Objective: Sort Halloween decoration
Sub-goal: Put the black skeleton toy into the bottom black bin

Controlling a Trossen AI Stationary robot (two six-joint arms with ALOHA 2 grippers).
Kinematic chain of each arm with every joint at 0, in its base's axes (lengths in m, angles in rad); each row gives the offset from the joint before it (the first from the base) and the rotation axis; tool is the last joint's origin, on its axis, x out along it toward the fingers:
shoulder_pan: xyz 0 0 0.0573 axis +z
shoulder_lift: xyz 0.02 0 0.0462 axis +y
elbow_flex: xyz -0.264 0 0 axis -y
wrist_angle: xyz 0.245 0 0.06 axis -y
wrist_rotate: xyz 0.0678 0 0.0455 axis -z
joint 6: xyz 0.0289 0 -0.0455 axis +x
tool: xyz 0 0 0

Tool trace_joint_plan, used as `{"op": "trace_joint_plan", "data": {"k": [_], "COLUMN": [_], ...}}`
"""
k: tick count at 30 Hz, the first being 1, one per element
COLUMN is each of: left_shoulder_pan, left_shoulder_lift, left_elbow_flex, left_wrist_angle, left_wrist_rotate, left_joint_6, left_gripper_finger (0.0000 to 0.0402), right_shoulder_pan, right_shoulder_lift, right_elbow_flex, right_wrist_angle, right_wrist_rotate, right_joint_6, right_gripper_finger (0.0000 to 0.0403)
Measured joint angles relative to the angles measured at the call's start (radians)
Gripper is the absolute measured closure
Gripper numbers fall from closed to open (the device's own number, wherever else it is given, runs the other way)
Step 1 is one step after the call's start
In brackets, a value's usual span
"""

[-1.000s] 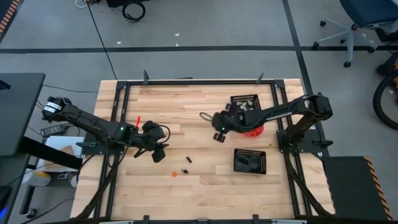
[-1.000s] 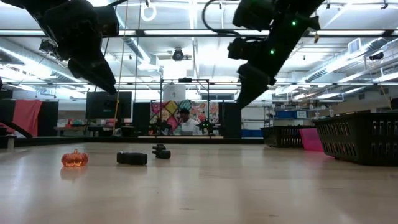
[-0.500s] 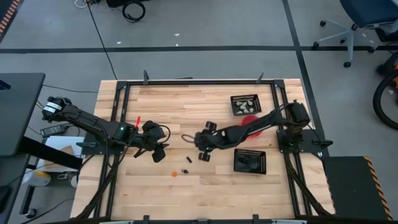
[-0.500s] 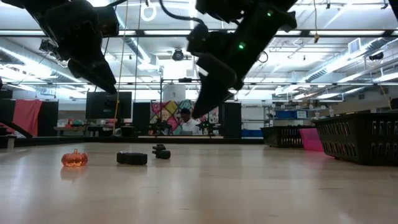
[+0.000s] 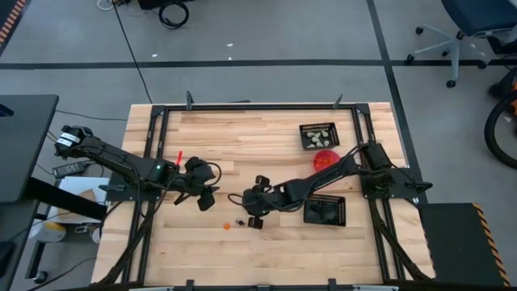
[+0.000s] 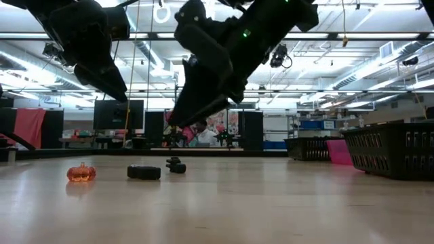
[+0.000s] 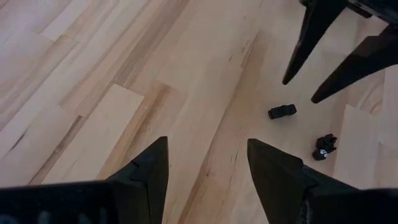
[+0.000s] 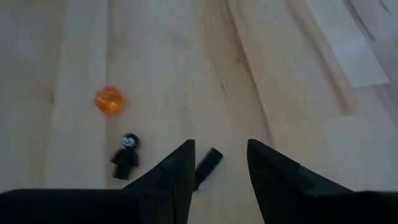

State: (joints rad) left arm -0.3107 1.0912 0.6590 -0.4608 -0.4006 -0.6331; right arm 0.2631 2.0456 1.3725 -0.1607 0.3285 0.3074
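Three tiny pieces of the Halloween decoration lie on the wooden table: an orange pumpkin (image 8: 109,100) (image 6: 81,173), a black figure with a pale face (image 8: 126,155) (image 7: 323,147) and a black oblong piece (image 8: 207,165) (image 7: 282,111). My right gripper (image 8: 221,155) (image 5: 251,217) hangs open above the oblong piece, clear of the table in the low view. My left gripper (image 7: 208,155) (image 5: 203,196) waits open to the left of the pieces, above bare wood.
A black mesh tray (image 5: 317,135) with pale pieces stands at the far right, a round red bowl (image 5: 325,159) just in front of it, and a second black mesh tray (image 5: 325,208) nearer the front. A black frame (image 5: 242,107) borders the table.
My right gripper has swung from beside the red bowl toward the table's left and near edge, sinking somewhat, and now hangs over the small pieces. Its fingers have stayed apart. The pieces have not moved.
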Motion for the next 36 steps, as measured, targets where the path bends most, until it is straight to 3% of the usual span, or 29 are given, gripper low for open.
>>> {"op": "trace_joint_plan", "data": {"k": [15,36], "left_shoulder_pan": [0.0,0.0], "left_shoulder_lift": [0.001,0.002], "left_elbow_flex": [0.0,0.0], "left_wrist_angle": [-0.001,0.006], "left_wrist_rotate": [-0.001,-0.001], "left_joint_6": [0.0,0.0], "left_gripper_finger": [0.0209,0.0209], "right_shoulder_pan": [0.018,0.026], "right_shoulder_lift": [0.064,0.146], "right_elbow_flex": [-0.042,-0.047], "right_wrist_angle": [0.138,0.196], "right_wrist_rotate": [0.072,0.04], "right_joint_6": [0.088,0.111], "right_gripper_finger": [0.0238,0.0241]}}
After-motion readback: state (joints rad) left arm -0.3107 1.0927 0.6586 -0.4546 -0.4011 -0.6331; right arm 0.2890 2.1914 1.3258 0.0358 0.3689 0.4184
